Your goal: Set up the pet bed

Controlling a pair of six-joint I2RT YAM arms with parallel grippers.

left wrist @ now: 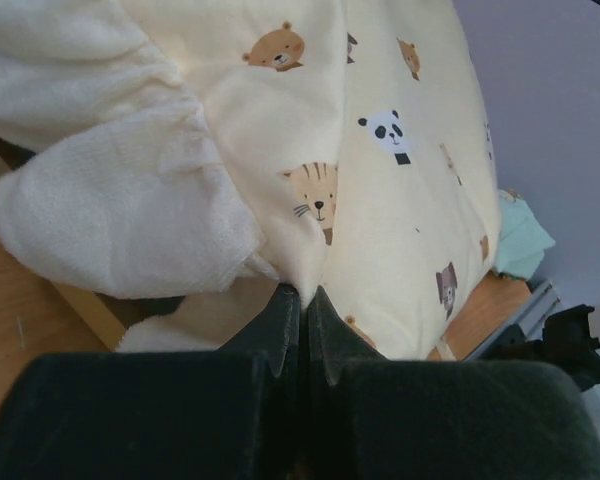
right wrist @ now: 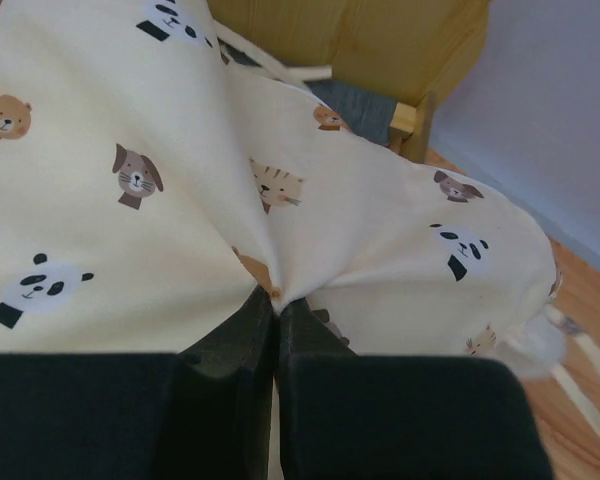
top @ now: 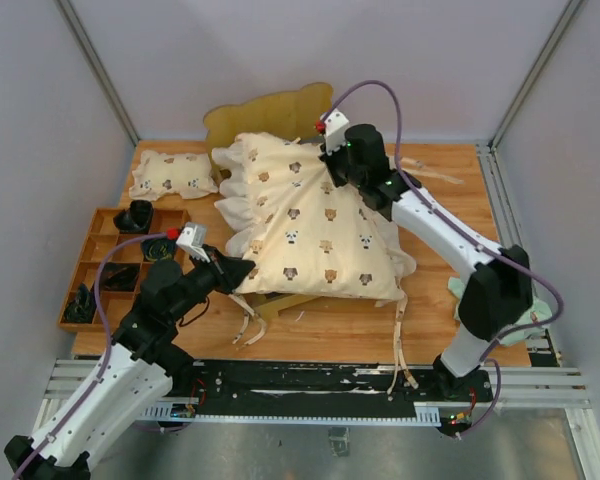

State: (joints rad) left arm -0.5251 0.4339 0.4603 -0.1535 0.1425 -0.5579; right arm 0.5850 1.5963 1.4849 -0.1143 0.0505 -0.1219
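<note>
Top external view: both arms are on the quilt (top: 315, 235), which lies tented over the pet bed (top: 270, 112) by the far edge of the tabletop (top: 430, 315), abt mid-width. Left gripper (top: 235, 272) is clamped on the quilt's near-left edge, next to the ruffle. Right gripper (top: 330, 186) is clamped on a pinch of cloth at the far-right part, w/ folds radiating from it. Both wrist views agree: fingers closed tight, fabric caught betw the tips, no gap.

Step in hand, as I read it: laying the quilt over the frame, i.e. bedding stage, not done. Quilt sits skewed & bunched, w/ its near part hanging past the foot of the frame and its ties (top: 400, 340) trailing toward the near edge. Next move prob needs both arms together: lift a little, pull the cloth taut, square it w/ the rails, lower, then release. An uneven pull could drag or tip the light frame.

Pet bed is mostly hidden. The wavy light-wood headboard (top: 230, 125) stands upright behind the quilt. Right wrist view shows a corner post & a strip of grey base (right wrist: 355, 100) under the cloth. Pillow (top: 173, 172) lies at the far-left corner, apart from the bed, and the tray (top: 79, 275) sits along the left edge
</note>
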